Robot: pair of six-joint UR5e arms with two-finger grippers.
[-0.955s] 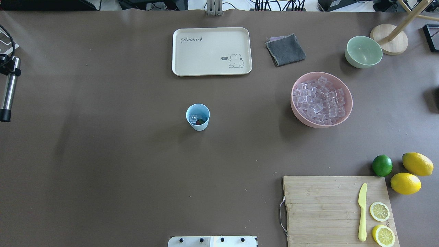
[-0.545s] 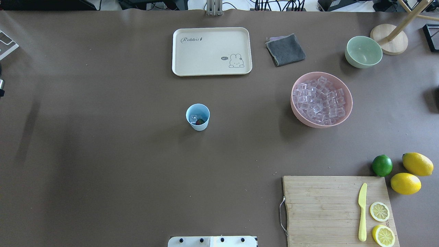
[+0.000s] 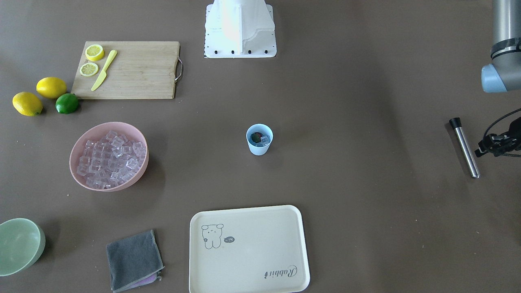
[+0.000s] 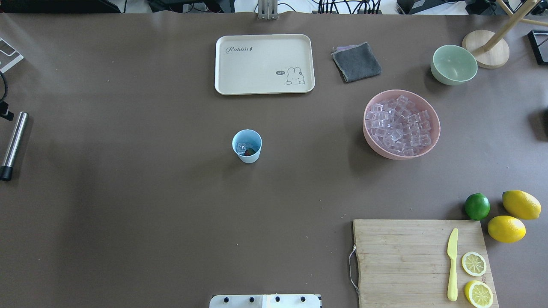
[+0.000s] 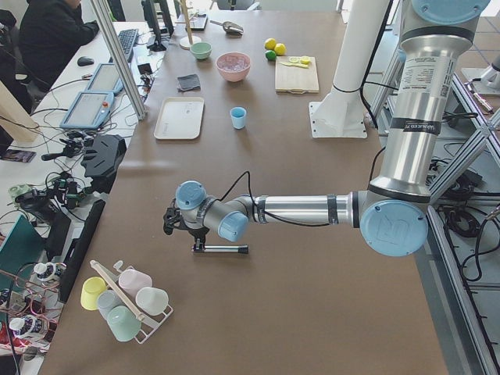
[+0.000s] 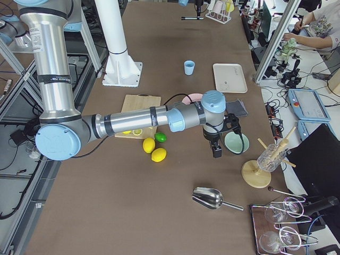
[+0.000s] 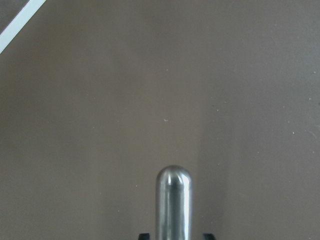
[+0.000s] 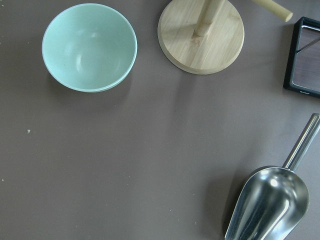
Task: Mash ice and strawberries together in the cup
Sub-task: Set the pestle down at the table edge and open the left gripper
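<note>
The light-blue cup (image 4: 247,146) stands upright mid-table, holding a clear ice (image 4: 241,148) cube and the red strawberry (image 4: 250,151); the front-facing view shows the same cup (image 3: 259,139). More ice (image 4: 400,124) fills a pink bowl (image 4: 433,141). Far off at the table's left end, my left gripper (image 3: 482,148) is opening above a steel rod (image 3: 464,146) with a black end, which lies on the table. The left wrist view shows the rod (image 7: 172,200) between the fingers. My right gripper (image 6: 217,153) hangs beside the green bowl; I cannot tell its state.
A cream tray (image 4: 264,64) and grey cloth (image 4: 356,62) lie at the far side. The green bowl (image 4: 454,64) and a wooden stand (image 4: 486,49) sit far right. A cutting board (image 4: 421,261) carries a knife and lemon halves, with lemons and a lime (image 4: 477,206) beside it. A steel scoop (image 8: 270,202) lies near.
The left gripper with the steel rod swung out past the view's left edge and has since come down and let go of the rod on the table. Cup and bowls have not moved.
</note>
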